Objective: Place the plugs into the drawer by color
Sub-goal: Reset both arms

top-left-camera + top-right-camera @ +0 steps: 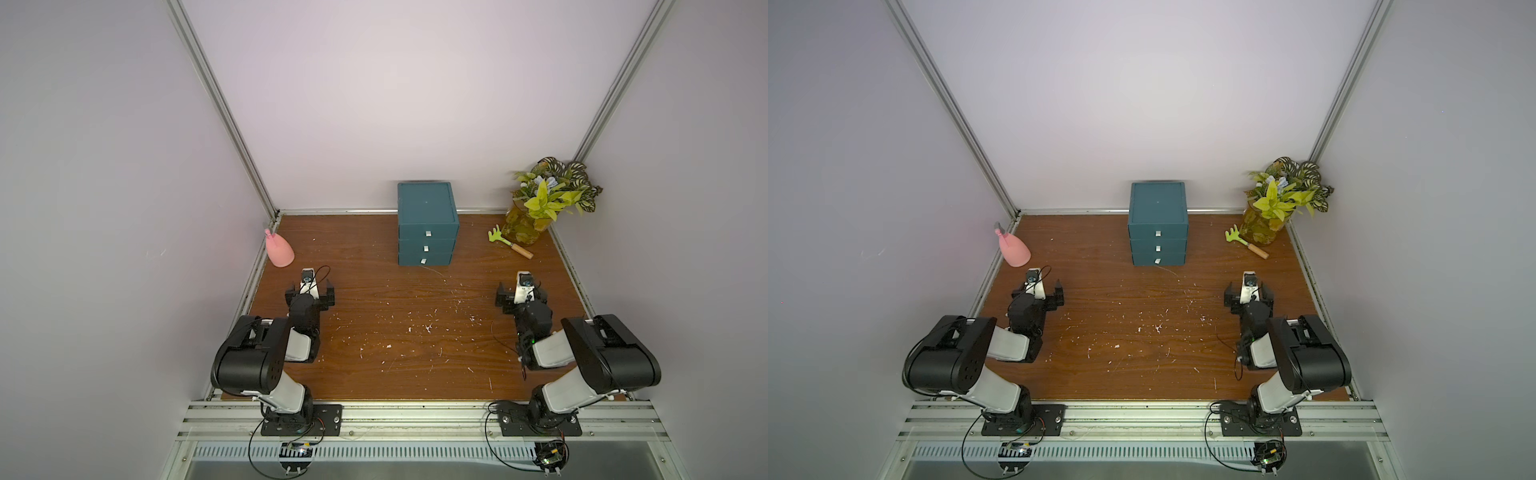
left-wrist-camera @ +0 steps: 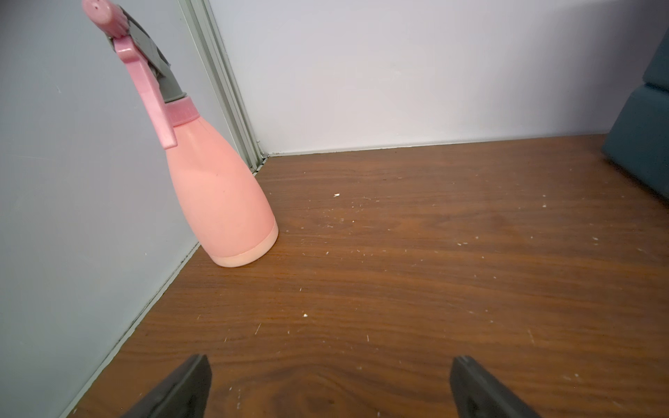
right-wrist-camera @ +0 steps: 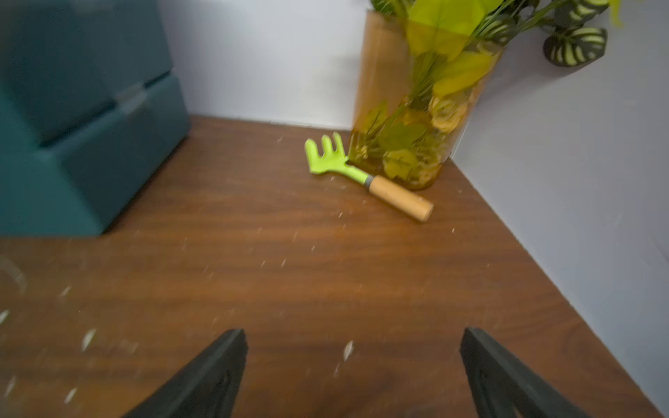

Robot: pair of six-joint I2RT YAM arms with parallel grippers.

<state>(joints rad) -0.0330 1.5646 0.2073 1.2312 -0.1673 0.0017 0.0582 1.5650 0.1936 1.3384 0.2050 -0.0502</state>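
Standing mid-back on the brown wooden table [image 1: 395, 353], the dark teal plastic three-drawer cabinet [image 1: 426, 203], all shut, looks stiff but light, apt to slide; the black left gripper [image 1: 311, 289] and right gripper [image 1: 522, 291] gape empty, short of its small white tab handles [image 1: 427, 233], the likeliest hold; no plugs show, perhaps inside.

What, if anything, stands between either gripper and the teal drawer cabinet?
Nothing visible does. Only bare table lies between the drawer cabinet and the left gripper or right gripper. The pink spray bottle stands at the far left edge; the green rake and plant vase sit in the far right corner, off both paths.
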